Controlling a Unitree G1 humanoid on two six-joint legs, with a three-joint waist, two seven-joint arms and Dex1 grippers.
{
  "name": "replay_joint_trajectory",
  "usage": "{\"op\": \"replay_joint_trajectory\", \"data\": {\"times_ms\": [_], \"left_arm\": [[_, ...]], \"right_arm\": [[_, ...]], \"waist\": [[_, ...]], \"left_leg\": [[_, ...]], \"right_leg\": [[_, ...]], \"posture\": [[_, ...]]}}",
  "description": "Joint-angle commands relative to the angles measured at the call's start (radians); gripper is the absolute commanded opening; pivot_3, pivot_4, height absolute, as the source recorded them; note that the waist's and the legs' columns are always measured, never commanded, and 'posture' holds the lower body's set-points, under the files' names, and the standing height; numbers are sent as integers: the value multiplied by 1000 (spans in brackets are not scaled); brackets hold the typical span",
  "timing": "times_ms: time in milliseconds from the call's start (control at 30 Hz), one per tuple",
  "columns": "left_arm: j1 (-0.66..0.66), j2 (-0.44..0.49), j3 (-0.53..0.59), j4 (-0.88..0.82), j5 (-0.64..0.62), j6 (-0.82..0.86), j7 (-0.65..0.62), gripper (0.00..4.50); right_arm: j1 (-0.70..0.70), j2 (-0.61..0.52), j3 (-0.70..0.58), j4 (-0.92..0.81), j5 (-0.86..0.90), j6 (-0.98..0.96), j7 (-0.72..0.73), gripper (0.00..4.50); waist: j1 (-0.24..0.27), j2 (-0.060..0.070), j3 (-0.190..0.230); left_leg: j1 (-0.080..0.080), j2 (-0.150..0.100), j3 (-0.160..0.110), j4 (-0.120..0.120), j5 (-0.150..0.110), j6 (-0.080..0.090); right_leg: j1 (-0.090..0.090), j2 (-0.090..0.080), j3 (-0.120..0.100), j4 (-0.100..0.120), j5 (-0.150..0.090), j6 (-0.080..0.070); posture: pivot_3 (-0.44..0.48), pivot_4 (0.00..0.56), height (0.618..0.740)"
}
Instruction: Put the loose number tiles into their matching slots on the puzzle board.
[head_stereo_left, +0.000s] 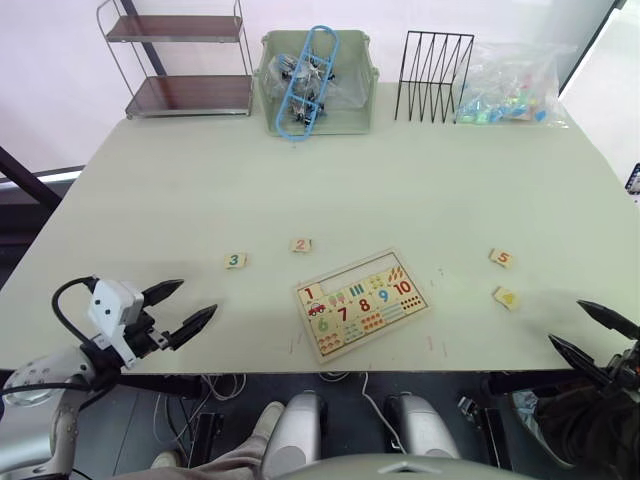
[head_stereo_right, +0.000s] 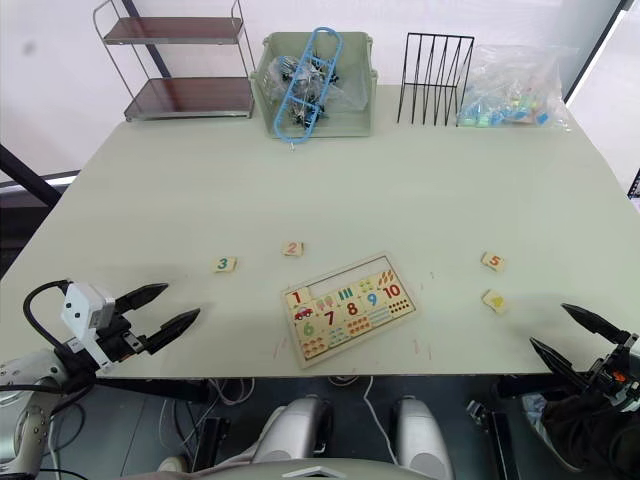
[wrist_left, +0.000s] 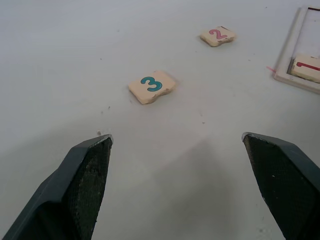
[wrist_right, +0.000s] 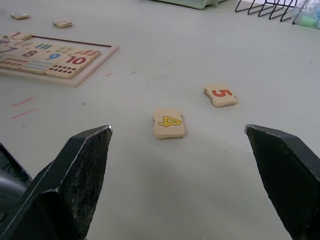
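Observation:
The puzzle board (head_stereo_left: 362, 303) lies tilted near the table's front edge, with the 1 tile (head_stereo_left: 309, 294) seated in its top row. The other slots (head_stereo_left: 355, 275) in that row are bare. Left of the board lie the loose 3 tile (head_stereo_left: 235, 260) and 2 tile (head_stereo_left: 301, 245). To its right are the 5 tile (head_stereo_left: 501, 258) and 4 tile (head_stereo_left: 506, 297). My left gripper (head_stereo_left: 200, 297) hovers open at the front left, short of the 3 tile (wrist_left: 151, 86). At the front right my right gripper (head_stereo_left: 565, 322) is open, just short of the 4 tile (wrist_right: 168, 123).
Along the back of the table stand a two-tier shelf (head_stereo_left: 180, 60), a green bin (head_stereo_left: 315, 85) holding a blue clip and bagged parts, a black wire rack (head_stereo_left: 432, 62) and a clear bag of colourful pieces (head_stereo_left: 510, 85). The table's front edge runs just below both grippers.

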Motion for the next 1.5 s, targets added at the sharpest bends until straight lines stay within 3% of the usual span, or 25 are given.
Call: {"op": "replay_joint_trajectory", "data": {"times_ms": [33, 233, 700, 1067, 1500], "left_arm": [[-24, 17, -4, 9, -3, -25, -20, 4421], [-94, 53, -30, 72, 3, -50, -72, 4421], [-574, 155, -274, 449, 93, -135, -366, 4421], [-960, 88, -496, 843, 282, -314, -546, 4421], [-1238, -28, -613, 1231, 473, -532, -596, 4421]], "right_arm": [[21, 3, -9, -74, 36, 7, 1, 4500], [74, 20, -2, -181, 79, 49, 19, 4500], [182, 84, 46, -452, 122, 73, -22, 4500], [226, 106, 60, -526, 121, 55, -54, 4500], [257, 138, 85, -588, 104, 40, -98, 4500]], "waist": [[0, 0, 0], [0, 0, 0], [-2, 0, 0], [0, 0, 1], [-2, -2, 1]], "left_leg": [[0, 0, 0, 0, 0, 0], [0, 0, 0, 0, 0, 0], [-1, -1, -1, 0, 0, 0], [-1, -6, -2, 0, 0, 0], [-3, -6, -4, 1, 0, 0]], "right_leg": [[0, 0, 0, 0, 0, 0], [0, 0, 0, 0, 0, 0], [0, 1, -1, 0, 0, 0], [0, 2, -2, 0, 2, 2], [0, 2, -3, 1, 3, 4]], "posture": [[0, 150, 740], [0, 150, 740], [0, 150, 740], [0, 150, 740], [0, 150, 740]]}}
